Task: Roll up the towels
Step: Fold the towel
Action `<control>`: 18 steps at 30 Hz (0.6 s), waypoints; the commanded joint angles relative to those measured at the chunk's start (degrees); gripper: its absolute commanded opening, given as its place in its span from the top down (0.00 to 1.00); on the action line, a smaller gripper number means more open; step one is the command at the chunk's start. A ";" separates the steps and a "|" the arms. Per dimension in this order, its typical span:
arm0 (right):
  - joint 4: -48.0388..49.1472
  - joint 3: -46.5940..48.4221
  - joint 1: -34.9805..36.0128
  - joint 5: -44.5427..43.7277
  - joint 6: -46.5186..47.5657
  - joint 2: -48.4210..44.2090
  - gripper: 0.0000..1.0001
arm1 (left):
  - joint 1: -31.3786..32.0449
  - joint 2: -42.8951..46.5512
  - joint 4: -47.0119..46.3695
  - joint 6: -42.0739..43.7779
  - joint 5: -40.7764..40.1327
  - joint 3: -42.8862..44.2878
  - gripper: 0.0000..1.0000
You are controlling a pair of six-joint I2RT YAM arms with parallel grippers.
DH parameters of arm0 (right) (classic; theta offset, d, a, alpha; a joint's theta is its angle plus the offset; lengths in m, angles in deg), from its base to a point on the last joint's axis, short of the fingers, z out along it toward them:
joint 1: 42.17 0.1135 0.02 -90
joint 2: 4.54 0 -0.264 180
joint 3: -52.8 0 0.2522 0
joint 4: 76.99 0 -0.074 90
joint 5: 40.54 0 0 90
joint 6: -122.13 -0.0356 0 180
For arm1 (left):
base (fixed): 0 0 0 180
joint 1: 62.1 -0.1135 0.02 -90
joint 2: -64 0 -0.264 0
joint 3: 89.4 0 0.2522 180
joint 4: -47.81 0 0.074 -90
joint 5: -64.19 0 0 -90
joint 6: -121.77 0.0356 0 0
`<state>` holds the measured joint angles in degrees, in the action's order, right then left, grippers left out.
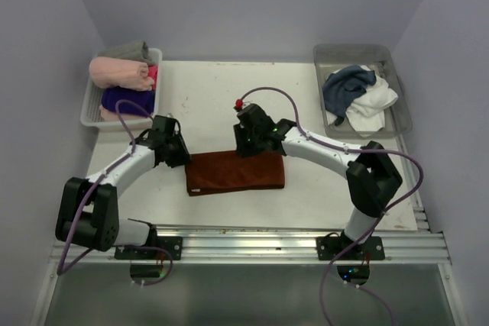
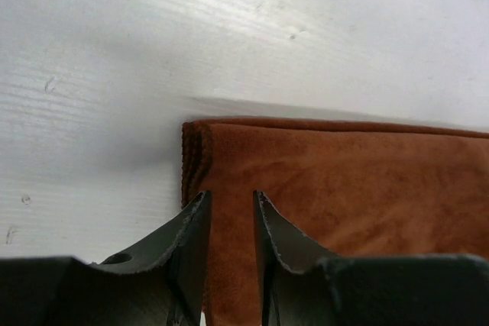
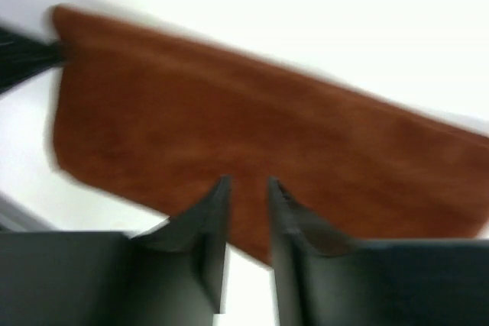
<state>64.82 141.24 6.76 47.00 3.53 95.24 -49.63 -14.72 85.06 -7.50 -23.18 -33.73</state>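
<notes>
While the rust-brown towel (image 1: pixel 235 172) lies folded flat at the middle of the bench (image 1: pixel 206 97), the left gripper (image 2: pixel 230 196) sits at its left end, jaws a narrow slit apart with cloth showing between them; whether they pinch it I cannot tell. The right gripper (image 3: pixel 246 182) hovers at the towel's far edge, jaws likewise barely parted, with the towel showing in the gap and nothing held. The slate-blue towel (image 1: pixel 345 85) and the white towel (image 1: pixel 374 104) lie crumpled in the clear tray (image 1: pixel 399 124) at the far right.
</notes>
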 commanded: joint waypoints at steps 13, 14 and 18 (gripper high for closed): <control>-1.77 1.18 -15.35 0.62 3.81 9.80 0.88 | 6.78 3.13 0.25 -0.02 5.37 -4.81 0.70; -1.59 1.18 -15.61 0.09 4.08 10.25 0.88 | 6.78 2.96 -0.10 -0.28 5.36 -5.43 0.69; -1.59 0.91 -17.11 -2.72 4.60 12.45 0.89 | 6.78 -0.55 0.33 -0.11 3.53 -5.44 0.70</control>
<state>63.58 140.76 -9.55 47.54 6.11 106.54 -42.90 -13.21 85.91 -7.04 -18.74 -39.65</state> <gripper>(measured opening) 0.119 0.307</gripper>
